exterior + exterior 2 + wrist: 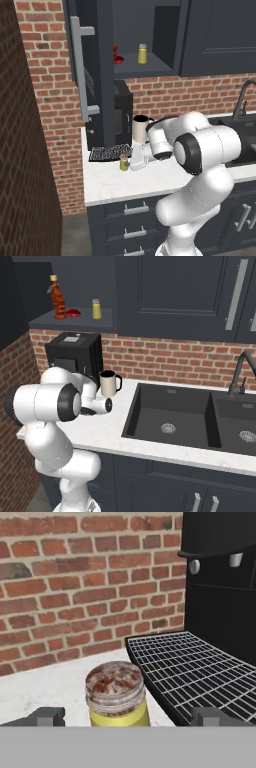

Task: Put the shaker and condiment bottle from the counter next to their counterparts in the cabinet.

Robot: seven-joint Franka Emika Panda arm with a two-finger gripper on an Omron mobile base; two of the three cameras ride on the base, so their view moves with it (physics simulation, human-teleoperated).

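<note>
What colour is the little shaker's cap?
Mottled rusty brown and pale grey on the shaker, clearest in the hand view.

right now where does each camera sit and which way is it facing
left base view: behind the arm's left, facing the counter and open cabinet; white arm lower right.
right base view: behind its right, over the sink; arm lower left.
hand view: on the hand, facing the shaker between the open end effector tips.
Both base views share the mug.

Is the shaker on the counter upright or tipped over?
Upright. The shaker stands on its base on the counter, cap facing up, between the open gripper fingertips in the hand view.
</note>
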